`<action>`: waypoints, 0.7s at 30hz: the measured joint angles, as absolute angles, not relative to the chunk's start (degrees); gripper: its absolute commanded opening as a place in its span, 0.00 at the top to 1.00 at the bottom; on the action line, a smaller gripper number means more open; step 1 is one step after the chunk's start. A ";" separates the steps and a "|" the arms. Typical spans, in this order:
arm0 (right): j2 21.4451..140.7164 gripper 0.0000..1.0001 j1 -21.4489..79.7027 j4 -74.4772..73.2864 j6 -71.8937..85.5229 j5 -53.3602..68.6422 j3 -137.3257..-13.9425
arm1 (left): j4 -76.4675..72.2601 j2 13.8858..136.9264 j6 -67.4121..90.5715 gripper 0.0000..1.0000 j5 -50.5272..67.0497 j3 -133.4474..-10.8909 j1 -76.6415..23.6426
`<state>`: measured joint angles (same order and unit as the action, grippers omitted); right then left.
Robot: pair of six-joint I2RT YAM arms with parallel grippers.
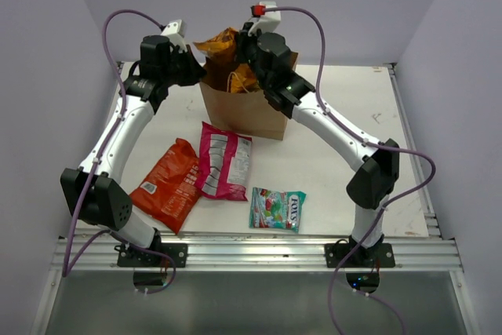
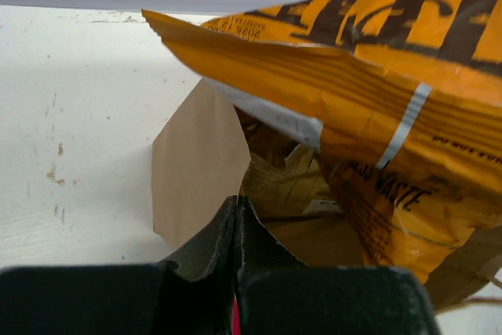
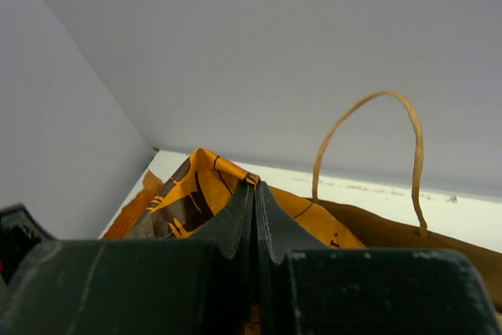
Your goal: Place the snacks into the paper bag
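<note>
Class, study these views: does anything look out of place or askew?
The orange-yellow bag juts crookedly from the mouth of the paper bag, crumpled and only partly inside, pinched by the right gripper.

Teal candy packet (image 1: 278,209) on bench: white brand lettering, seemingly "FOX'S", small in top view.
Orange-yellow bag (image 2: 369,76): dark letters "WASTE" on lower face in left wrist view, word before it cut off; small print along upper edge and right side too blurred to read.
Magenta bag (image 1: 223,161): white printed panel, text illegible.
Red-orange chip bag (image 1: 167,184): small label, illegible.
</note>
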<state>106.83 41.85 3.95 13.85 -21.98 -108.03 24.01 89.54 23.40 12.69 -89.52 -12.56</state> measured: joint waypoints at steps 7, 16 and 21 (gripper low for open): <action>110.06 1.00 42.28 1.69 11.46 -25.04 -115.63 | 23.97 89.45 23.38 1.00 12.67 -89.52 -12.56; 109.78 0.53 43.77 -2.57 13.39 -25.41 -109.65 | 24.40 89.45 23.35 1.00 12.67 -89.52 -12.56; 109.10 0.26 44.99 -5.89 11.40 -24.62 -107.85 | 24.40 89.45 23.33 1.00 12.60 -89.52 -12.51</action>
<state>109.10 44.99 -5.89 11.40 -24.62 -107.85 24.40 89.45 23.33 12.60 -89.52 -12.51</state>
